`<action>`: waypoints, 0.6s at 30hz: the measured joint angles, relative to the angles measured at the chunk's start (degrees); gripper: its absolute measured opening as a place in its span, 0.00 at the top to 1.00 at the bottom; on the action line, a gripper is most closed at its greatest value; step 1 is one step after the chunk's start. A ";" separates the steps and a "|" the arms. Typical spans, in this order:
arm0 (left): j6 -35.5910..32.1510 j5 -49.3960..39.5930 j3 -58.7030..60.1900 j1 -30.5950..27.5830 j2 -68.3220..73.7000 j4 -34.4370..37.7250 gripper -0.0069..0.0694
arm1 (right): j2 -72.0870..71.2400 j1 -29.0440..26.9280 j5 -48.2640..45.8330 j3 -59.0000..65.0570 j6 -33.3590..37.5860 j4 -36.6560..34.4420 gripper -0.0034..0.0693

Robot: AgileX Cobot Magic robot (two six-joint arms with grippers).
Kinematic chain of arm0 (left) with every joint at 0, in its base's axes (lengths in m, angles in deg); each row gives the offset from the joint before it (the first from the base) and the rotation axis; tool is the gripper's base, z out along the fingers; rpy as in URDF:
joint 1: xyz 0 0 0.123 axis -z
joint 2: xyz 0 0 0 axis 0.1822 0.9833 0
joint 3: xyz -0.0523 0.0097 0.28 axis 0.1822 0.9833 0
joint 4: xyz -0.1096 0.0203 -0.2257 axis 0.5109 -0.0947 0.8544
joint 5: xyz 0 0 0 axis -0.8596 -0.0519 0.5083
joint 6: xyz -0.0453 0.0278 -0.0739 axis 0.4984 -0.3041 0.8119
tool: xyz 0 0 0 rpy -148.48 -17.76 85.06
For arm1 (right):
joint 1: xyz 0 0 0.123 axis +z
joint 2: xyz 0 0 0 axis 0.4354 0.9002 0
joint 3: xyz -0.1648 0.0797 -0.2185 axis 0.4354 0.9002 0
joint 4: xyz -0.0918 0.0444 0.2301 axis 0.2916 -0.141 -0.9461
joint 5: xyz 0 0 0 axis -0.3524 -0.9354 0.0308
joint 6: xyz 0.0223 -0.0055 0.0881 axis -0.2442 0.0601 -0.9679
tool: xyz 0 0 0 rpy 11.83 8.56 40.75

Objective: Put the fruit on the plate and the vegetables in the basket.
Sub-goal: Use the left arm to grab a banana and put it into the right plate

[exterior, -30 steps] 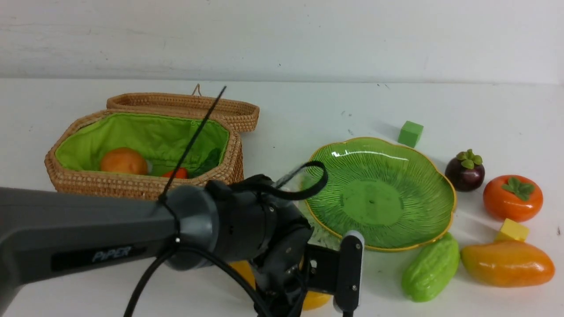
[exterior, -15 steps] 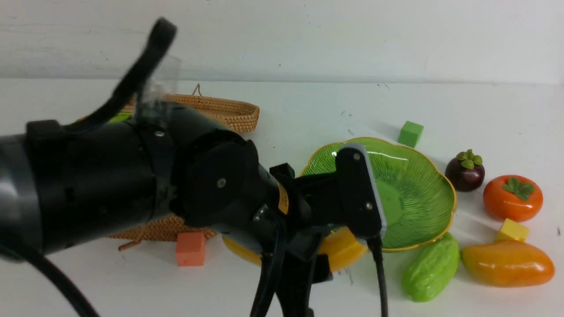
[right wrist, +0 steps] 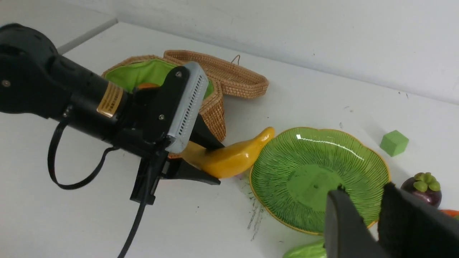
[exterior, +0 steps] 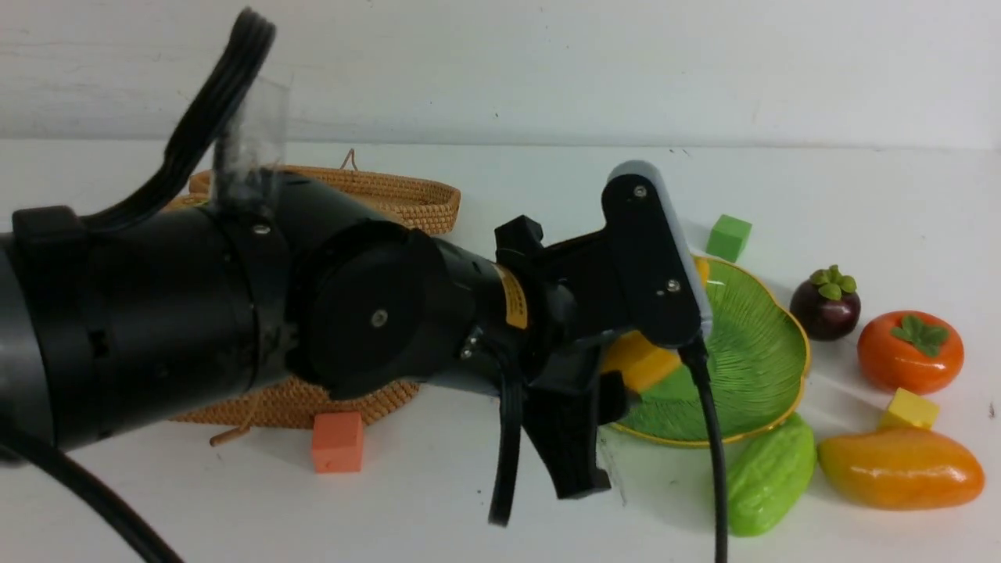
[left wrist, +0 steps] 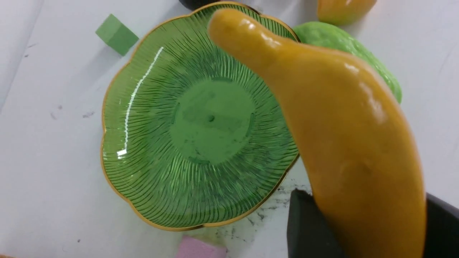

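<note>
My left claw (right wrist: 213, 164) grips the banana (right wrist: 235, 157) over the plate's (right wrist: 358, 157) left rim; my right claw (right wrist: 363, 190) hangs empty, jaws slightly parted.

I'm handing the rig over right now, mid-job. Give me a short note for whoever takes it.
Left pincer: shut on banana, held by the plate's basket-side rim.
Right pincer: slightly open, empty.
Plate bare.
Mangosteen, persimmon, mango, gourd on the table beside the plate.
Basket: orange item inside, rest hidden.
Left to do: banana, those three fruits to plate; gourd to basket.
</note>
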 joint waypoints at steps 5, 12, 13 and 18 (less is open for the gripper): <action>0.00 4.61 -1.19 0.00 4.01 -2.77 0.49 | 0.00 0.00 0.00 0.00 0.00 0.13 0.72; -0.17 3.60 -12.77 0.00 16.16 -4.60 0.49 | 0.00 0.00 -0.05 0.00 -2.38 1.89 0.72; -0.23 3.05 -14.61 0.00 17.34 -4.59 0.49 | 0.00 0.00 -0.05 0.00 -2.89 2.29 0.72; -0.28 0.29 -25.72 -0.14 27.28 -4.59 0.49 | 0.00 0.00 -0.74 0.00 -4.32 2.72 0.72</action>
